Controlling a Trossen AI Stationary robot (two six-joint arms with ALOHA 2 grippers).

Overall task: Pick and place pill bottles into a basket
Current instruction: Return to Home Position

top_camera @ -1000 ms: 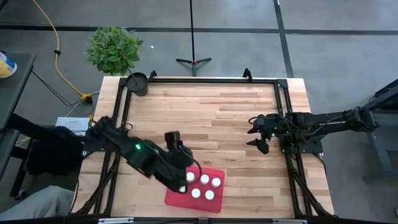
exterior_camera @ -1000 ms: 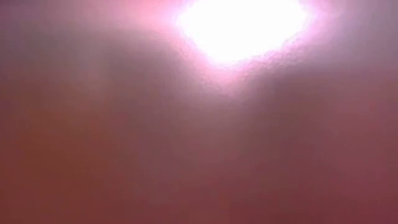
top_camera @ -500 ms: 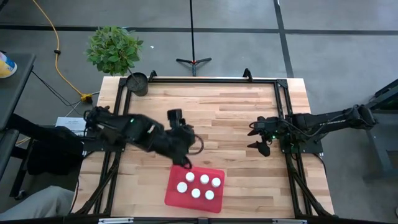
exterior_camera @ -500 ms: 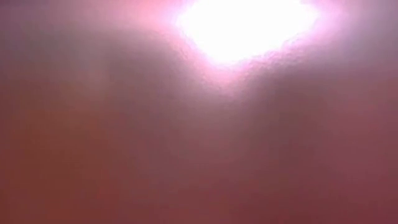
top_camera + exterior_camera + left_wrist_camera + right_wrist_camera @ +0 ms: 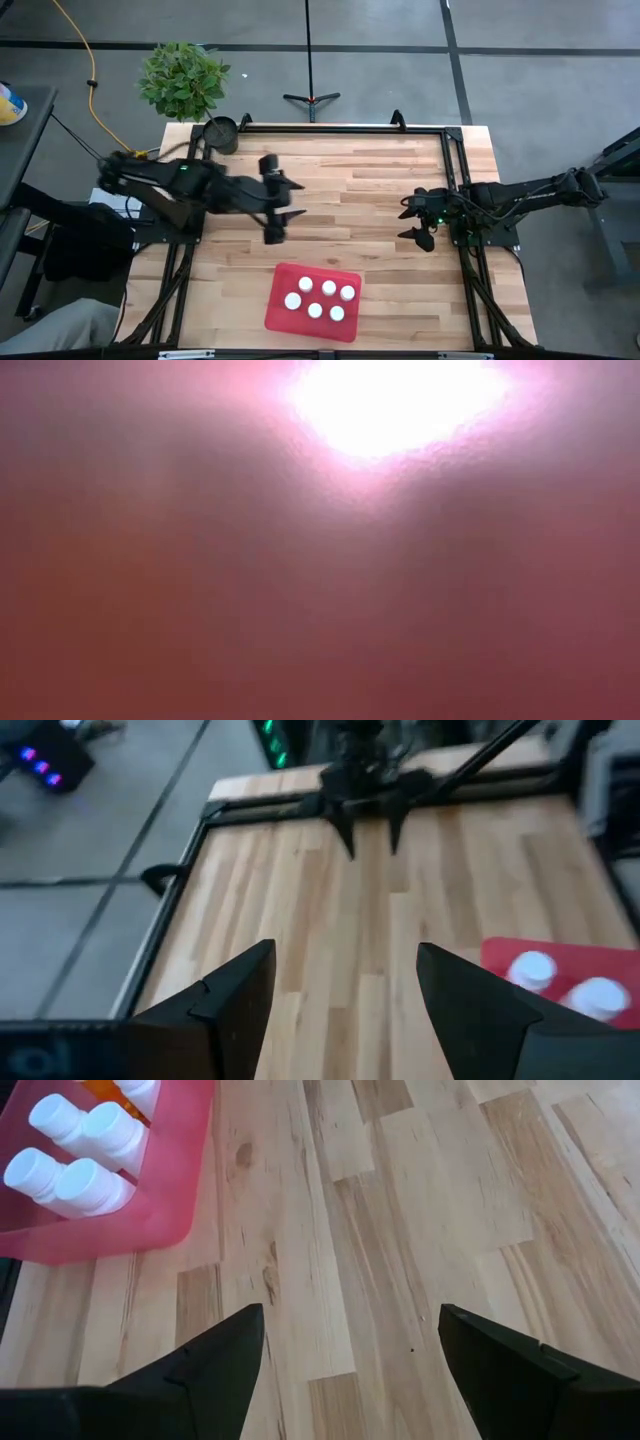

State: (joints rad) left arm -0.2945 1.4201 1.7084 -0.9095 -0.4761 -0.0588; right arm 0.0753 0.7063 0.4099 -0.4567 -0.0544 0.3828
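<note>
The red basket [image 5: 345,275] lies on the wood near the table's near edge. Several pill bottles [image 5: 314,310] stand upright in it, white caps up. They also show in the right wrist view [image 5: 85,1150] and the left wrist view [image 5: 533,968]. My left gripper [image 5: 284,210] is open and empty above the table, on the far side of the basket. It points toward the right arm. My right gripper [image 5: 408,222] is open and empty at the table's right. The low view shows only a pink-red glare.
A small dark pot [image 5: 222,133] stands at the far left corner, with a leafy plant [image 5: 183,78] growing out of it. Black frame rails [image 5: 330,128] run along the table's edges. Bare wood [image 5: 350,200] lies between the two grippers.
My left gripper has risen from the basket's left end and gone toward the table's far edge and a little left. It has turned and now points toward the right arm. The bottle it covered now shows standing in the basket.
</note>
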